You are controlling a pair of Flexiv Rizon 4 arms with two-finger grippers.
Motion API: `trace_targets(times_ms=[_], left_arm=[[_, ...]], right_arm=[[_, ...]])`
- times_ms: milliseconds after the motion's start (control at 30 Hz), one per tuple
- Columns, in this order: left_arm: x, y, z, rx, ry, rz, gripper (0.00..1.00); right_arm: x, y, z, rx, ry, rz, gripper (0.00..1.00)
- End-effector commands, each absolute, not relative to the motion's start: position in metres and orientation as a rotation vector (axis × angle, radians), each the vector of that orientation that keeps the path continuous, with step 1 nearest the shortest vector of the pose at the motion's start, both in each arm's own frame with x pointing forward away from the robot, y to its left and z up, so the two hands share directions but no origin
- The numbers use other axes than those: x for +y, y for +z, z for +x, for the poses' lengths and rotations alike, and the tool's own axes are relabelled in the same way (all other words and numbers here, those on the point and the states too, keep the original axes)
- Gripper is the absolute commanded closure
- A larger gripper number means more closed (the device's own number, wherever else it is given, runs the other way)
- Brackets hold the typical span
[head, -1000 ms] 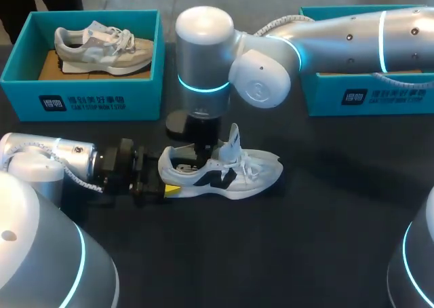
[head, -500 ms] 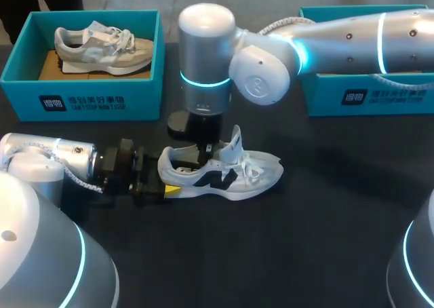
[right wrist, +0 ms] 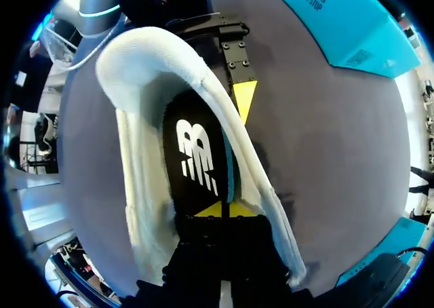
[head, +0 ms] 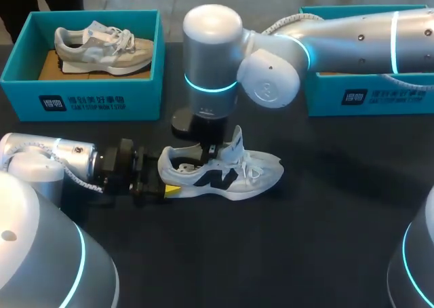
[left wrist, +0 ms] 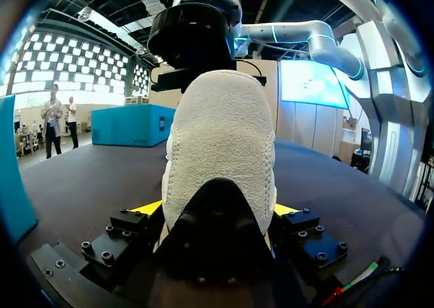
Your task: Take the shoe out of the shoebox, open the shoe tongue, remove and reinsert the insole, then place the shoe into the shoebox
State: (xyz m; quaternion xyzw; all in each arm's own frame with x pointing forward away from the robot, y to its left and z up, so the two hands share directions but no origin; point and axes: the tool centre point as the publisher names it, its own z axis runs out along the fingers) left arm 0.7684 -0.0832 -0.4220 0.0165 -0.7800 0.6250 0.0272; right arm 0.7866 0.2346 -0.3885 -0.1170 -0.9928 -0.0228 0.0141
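Two shoes — grey shoe (head: 102, 47) boxed, white shoe (head: 230, 172) on the table (head: 305, 220) — heel (left wrist: 220, 152) clamped by left gripper (left wrist: 217, 209), right gripper (right wrist: 220, 209) closed at insole (right wrist: 196, 159).

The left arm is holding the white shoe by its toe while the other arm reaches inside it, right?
Not quite. The left jaws hold the shoe by its heel, not its toe. The left wrist view shows the heel between the yellow tips. The right arm does reach inside it from above.
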Motion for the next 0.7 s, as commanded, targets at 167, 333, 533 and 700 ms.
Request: trace_targets(times_ms=[167,333,533,700], left_arm=[[-0.084,-0.423,0.768,-2.412,1.929,0.054,1.00],[-0.084,-0.423,0.768,-2.412,1.929,0.054,1.00],[-0.084,-0.423,0.768,-2.412,1.929,0.054,1.00],[-0.084,-0.423,0.768,-2.412,1.929,0.054,1.00]], right_arm=[[0.219,-0.367,0.782,-3.146,-0.097,-0.416,1.00],[0.214,-0.367,0.783,-3.148,-0.108,-0.455,1.00],[0.209,-0.357,0.787,-3.178,-0.164,-0.477,1.00],[0.208,-0.351,0.786,-3.192,-0.175,-0.479,1.00]])
